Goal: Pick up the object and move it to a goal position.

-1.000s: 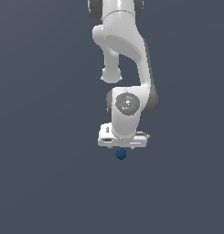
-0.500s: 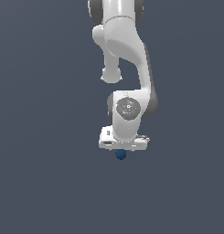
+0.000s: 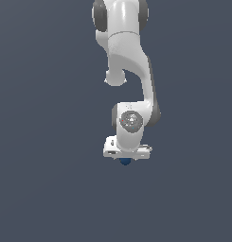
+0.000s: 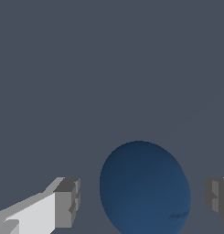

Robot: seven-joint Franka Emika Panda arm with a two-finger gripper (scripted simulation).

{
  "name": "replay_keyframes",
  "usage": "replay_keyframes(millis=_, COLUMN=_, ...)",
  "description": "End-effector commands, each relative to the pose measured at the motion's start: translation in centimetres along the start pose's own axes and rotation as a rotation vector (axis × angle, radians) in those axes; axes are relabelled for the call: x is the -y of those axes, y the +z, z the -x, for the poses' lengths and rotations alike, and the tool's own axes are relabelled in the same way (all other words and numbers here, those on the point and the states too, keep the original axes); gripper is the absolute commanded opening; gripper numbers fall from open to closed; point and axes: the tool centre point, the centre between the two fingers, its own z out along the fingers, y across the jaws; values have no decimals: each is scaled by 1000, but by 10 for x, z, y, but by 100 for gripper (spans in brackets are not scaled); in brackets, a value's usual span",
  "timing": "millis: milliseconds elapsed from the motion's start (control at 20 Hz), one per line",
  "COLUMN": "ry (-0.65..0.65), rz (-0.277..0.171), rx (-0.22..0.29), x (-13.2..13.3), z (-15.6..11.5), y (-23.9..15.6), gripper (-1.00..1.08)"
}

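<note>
Right now my gripper (image 4: pixel 141 201) points straight down, and the dark blue ball (image 4: pixel 144 188) sits between my fingers (image 4: pixel 67 202) — a gap shows on each side of it, so my jaws stand open around it, not touching. Seen from the exterior view, the ball (image 3: pixel 125 161) peeks out just under my white hand (image 3: pixel 127 158), with my arm (image 3: pixel 131 61) hanging from above over a plain grey ground.

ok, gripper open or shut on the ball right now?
Open. In the wrist view the ball sits between the fingers with clear gaps on both sides, so neither pad touches it.
</note>
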Motion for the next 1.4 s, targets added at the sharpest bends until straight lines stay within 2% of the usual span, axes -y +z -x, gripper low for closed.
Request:
replay_keyframes(millis=0, ry=1, rz=0, rx=-2, x=0, z=-1, y=7, gripper=100)
replay_keyframes(millis=200, ry=1, rz=0, rx=-2, x=0, z=-2, y=8, gripper=100)
replay_keyframes(millis=250, ry=1, rz=0, rx=-2, x=0, z=-2, y=8, gripper=-100)
replay_keyframes(millis=900, ry=1, rz=0, rx=-1, x=1, z=-1, y=7, gripper=-100)
replay_keyframes(millis=1350, ry=1, rz=0, rx=-1, x=7, z=10, y=-24, gripper=-100)
